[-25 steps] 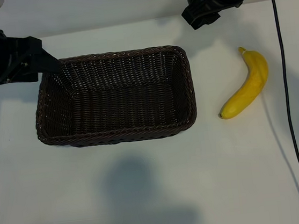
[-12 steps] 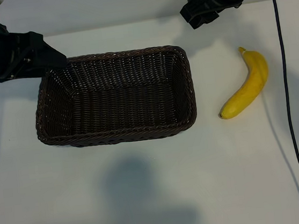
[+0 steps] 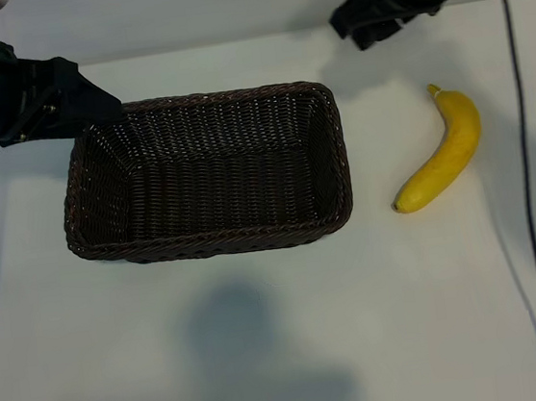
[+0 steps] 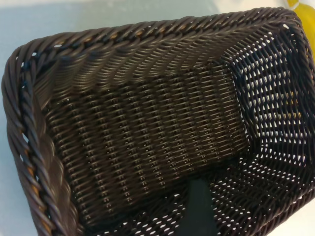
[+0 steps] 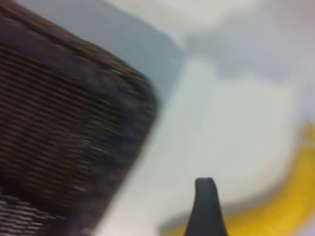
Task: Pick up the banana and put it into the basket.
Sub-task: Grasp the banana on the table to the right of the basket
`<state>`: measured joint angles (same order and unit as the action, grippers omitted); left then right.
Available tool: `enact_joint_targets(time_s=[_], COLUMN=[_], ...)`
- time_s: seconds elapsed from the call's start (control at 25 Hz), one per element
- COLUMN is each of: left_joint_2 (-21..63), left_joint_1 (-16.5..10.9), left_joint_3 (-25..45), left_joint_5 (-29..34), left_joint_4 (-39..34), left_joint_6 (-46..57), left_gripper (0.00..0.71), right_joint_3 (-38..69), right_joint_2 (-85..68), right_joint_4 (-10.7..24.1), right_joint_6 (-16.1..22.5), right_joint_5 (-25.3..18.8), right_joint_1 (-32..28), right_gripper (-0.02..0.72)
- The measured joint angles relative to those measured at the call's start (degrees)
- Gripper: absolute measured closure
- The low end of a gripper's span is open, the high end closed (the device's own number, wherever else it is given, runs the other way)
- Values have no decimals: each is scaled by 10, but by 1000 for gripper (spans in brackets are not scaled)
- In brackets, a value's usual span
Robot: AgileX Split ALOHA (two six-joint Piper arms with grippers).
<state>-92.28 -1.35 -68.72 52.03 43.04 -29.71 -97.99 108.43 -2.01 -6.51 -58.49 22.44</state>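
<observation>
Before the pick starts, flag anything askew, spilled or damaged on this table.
Nothing stands out. The basket sits upright and empty, its weave intact, and the banana lies whole on the table to its right, clear of it.

basket, banana on table

Overhead exterior view, close wrist views, sharing basket

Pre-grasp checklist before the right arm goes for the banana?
1. Banana lies free on the table, right of the basket: ok.
2. Basket has nothing in it: ok.
3. Right gripper is not yet over the banana, up near the far edge: not ok.
4. Right gripper carries nothing: ok.
5. Left gripper at the basket's far-left corner, away from the banana: ok.
6. Black cable right of the banana, apart from it: ok.
</observation>
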Motion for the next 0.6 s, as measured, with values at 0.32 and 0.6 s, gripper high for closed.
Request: enact_joint_targets(time_s=[0.32,0.6], left_joint_2=[0,0], left_joint_1=[0,0], left_joint_3=[0,0], left_joint_5=[0,-1], left_joint_4=[0,0], left_joint_6=[-1,0], left_gripper=[109,109], right_joint_3=[0,34], right_joint_2=[0,0], right_joint_4=[101,80], right_joint_6=[91,140], right_joint_5=[-72,-80], right_joint_1=[-34,-57], right_gripper=[90,90])
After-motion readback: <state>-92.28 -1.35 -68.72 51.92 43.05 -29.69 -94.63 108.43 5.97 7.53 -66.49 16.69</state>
